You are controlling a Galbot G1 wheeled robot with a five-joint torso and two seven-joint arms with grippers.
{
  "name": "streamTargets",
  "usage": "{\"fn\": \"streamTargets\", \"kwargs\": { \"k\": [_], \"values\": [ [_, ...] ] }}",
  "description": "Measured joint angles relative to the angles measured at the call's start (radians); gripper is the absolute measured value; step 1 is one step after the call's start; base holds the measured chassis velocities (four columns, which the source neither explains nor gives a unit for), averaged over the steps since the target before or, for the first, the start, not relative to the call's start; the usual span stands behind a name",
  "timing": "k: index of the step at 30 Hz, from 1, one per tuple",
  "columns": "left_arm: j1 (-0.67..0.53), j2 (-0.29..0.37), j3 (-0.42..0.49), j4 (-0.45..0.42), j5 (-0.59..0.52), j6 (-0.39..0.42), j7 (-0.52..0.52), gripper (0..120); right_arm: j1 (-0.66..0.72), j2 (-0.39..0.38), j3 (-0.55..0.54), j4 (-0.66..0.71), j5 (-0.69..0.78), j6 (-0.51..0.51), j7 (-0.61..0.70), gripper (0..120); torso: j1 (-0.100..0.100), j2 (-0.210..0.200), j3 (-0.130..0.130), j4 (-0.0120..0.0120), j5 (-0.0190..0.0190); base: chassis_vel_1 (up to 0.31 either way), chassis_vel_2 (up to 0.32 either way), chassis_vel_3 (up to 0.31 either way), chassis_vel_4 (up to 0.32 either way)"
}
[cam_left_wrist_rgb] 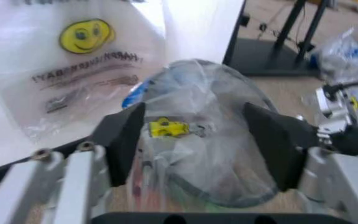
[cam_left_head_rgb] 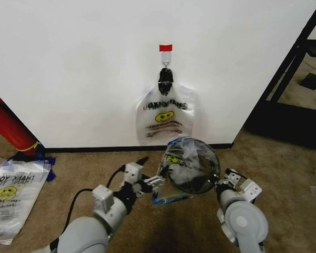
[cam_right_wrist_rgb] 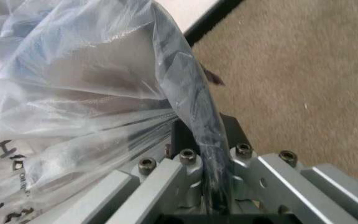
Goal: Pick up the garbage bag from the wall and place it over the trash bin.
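The garbage bag (cam_left_head_rgb: 185, 158), clear crinkly plastic with a yellow smiley, is draped over the trash bin (cam_left_head_rgb: 200, 182), whose dark mesh shows through it on the carpet in front of the wall (cam_left_head_rgb: 68, 68). My left gripper (cam_left_head_rgb: 154, 183) is at the bag's left side, open. In the left wrist view its black pads (cam_left_wrist_rgb: 126, 135) stand wide apart with the covered bin (cam_left_wrist_rgb: 210, 154) just beyond them. At the bin's right side, my right gripper (cam_left_head_rgb: 225, 179) is shut on a bunched fold of the bag (cam_right_wrist_rgb: 191, 107) that runs between its fingers (cam_right_wrist_rgb: 185, 158).
More smiley bags (cam_left_head_rgb: 165, 113) hang from a black clip (cam_left_head_rgb: 165, 79) under a red tape tab (cam_left_head_rgb: 166, 48). A flat stack of bags (cam_left_head_rgb: 13, 192) lies on the carpet at the left beside a red cylinder (cam_left_head_rgb: 8, 126). A black rack (cam_left_head_rgb: 300, 79) stands to the right.
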Motion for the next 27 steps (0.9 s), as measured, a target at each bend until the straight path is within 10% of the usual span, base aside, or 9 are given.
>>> {"fn": "streamTargets", "kwargs": {
  "k": [17,27],
  "values": [
    [-0.425,-0.095,0.345,0.096,-0.274,0.204,-0.199,2,-0.017,0.012,-0.055,-0.056,-0.312,0.104,-0.102,0,0.0,0.0,0.0,-0.0001,-0.0001,0.0,0.0,0.0,0.0],
    [-0.608,-0.246,0.487,0.312,-0.375,0.236,-0.273,0,-0.028,0.013,-0.064,-0.081,-0.471,0.168,-0.146,0,0.0,0.0,0.0,-0.0002,0.0002,0.0,0.0,0.0,0.0]
  ]
}}
